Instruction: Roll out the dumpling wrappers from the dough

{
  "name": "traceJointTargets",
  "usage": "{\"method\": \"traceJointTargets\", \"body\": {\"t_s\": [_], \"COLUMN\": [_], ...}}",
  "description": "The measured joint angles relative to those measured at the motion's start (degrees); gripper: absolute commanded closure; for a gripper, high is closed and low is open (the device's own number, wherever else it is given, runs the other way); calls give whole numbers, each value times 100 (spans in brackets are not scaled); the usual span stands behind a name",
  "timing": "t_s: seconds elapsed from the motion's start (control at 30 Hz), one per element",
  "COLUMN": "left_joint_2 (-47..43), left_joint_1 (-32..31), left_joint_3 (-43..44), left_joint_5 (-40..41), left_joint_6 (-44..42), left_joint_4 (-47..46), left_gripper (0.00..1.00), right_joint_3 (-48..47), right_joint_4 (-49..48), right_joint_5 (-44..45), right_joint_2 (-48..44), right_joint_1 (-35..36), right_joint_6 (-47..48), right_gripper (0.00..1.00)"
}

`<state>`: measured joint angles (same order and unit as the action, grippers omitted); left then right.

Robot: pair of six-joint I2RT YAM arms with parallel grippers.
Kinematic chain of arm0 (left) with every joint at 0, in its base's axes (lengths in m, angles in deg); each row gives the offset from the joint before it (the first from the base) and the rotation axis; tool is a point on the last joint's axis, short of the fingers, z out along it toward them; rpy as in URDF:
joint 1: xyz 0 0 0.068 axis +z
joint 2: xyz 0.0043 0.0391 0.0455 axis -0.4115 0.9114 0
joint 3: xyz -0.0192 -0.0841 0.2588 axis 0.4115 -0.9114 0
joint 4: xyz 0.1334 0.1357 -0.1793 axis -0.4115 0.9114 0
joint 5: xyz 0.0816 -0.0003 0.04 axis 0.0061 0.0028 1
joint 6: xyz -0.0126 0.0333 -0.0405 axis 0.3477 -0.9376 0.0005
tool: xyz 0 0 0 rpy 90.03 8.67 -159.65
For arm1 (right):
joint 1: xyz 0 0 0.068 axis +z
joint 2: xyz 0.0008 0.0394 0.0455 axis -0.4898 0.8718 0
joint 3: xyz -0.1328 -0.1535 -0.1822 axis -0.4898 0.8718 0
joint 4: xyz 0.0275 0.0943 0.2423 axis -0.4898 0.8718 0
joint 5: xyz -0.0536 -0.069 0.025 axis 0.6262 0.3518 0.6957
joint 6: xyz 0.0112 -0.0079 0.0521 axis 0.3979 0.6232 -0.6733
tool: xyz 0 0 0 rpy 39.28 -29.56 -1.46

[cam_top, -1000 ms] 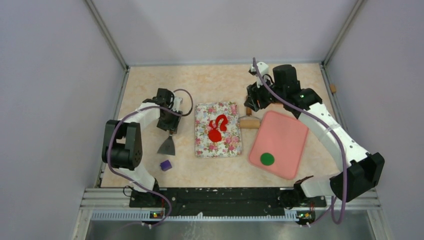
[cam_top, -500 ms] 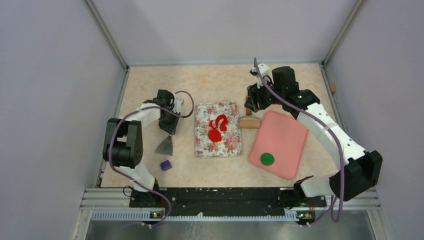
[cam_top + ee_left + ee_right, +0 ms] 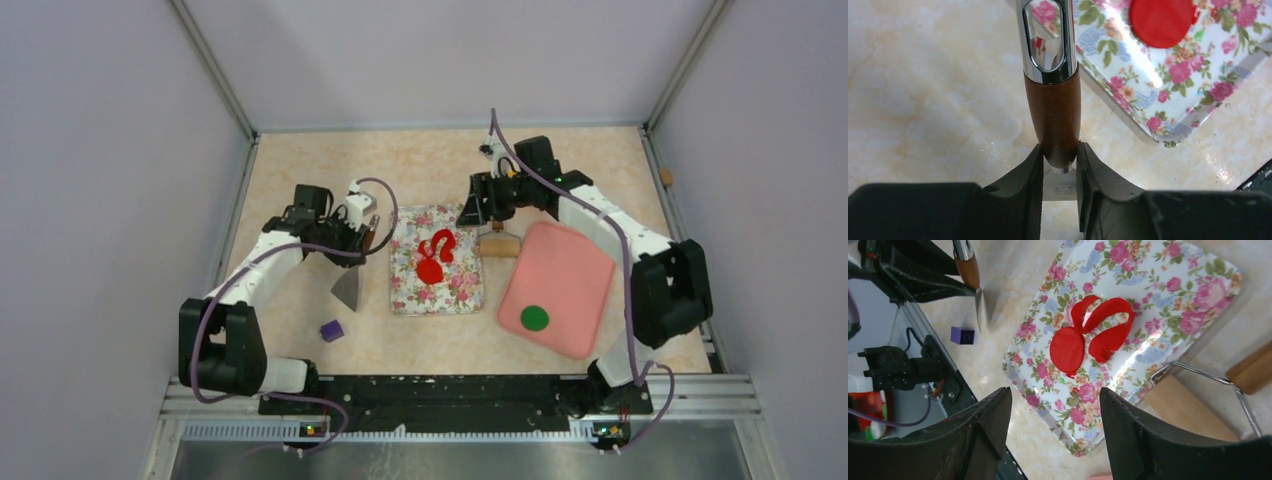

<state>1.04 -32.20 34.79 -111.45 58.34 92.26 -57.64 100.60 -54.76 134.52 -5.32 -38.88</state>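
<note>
Dumpling wrapper [image 3: 1067, 351] sits inside tray [image 3: 1158, 300], clear of edges, seemingly touching strip [image 3: 1113, 304].

The left arm [image 3: 255, 275] has swung its elbow outward and reached toward the centre. The left claw [image 3: 1059, 150] has narrowed its jaws and now clamps the wooden handle of the scraper [image 3: 348, 288]. The scraper blade has shifted right, nearer the floral tray [image 3: 467, 292], and shows narrower from above. The right arm [image 3: 610, 215] has folded inward. The right claw [image 3: 1055, 395] has moved left over the tray's far right corner, with its jaws spread wider.
</note>
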Motion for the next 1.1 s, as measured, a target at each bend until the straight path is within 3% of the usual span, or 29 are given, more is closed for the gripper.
{"method": "traceJointTargets", "body": {"t_s": [0.4, 0.6, 1.1], "left_joint_2": [-280, -584, -719], "left_joint_1": [-431, -702, -992], "left_joint_3": [-662, -903, -1108], "left_joint_5": [-529, -525, -474], "left_joint_6": [-321, -452, -439], "left_joint_4": [-103, -334, -684], "left_gripper": [100, 100, 100], "right_joint_3": [-1593, -1869, -1893], "right_joint_4": [-857, -1012, -756], "right_joint_5": [-1226, -1523, -1958], "right_joint_2": [1958, 2632, 3075], "right_joint_1": [894, 1128, 1550], "right_joint_6": [-1187, -1534, -1526], "right_gripper": [27, 26, 32]}}
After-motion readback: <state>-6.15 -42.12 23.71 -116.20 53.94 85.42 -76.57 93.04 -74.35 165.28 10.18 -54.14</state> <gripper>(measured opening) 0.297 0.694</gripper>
